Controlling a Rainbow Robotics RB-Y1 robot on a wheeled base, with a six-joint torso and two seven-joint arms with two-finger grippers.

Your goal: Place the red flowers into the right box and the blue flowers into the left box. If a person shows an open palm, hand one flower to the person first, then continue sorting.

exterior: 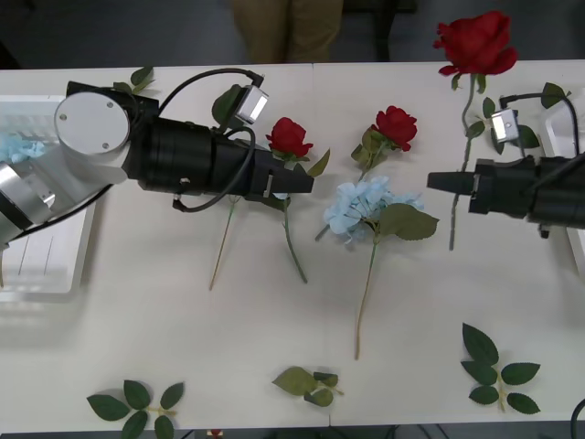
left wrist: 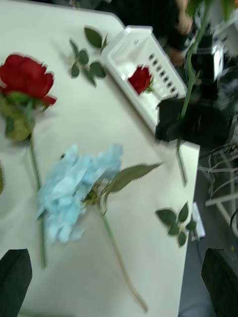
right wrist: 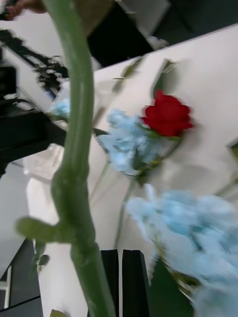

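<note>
Rose point(exterior: 473, 43) stem clamped, right gripper point(exterior: 437, 181); box cropped.

My left arm covers the stem under the rose point(exterior: 290, 137) nearest my left end effector point(exterior: 306, 182). The left box point(exterior: 46, 274) runs off the front view's edge, and my arm hides part of it. The right box point(exterior: 559, 128) shows as a sliver behind my right arm. In my right wrist view a stem point(right wrist: 74, 163) close to the lens blurs, its bloom cut off. The person point(exterior: 288, 27) is cropped at the legs.
</note>
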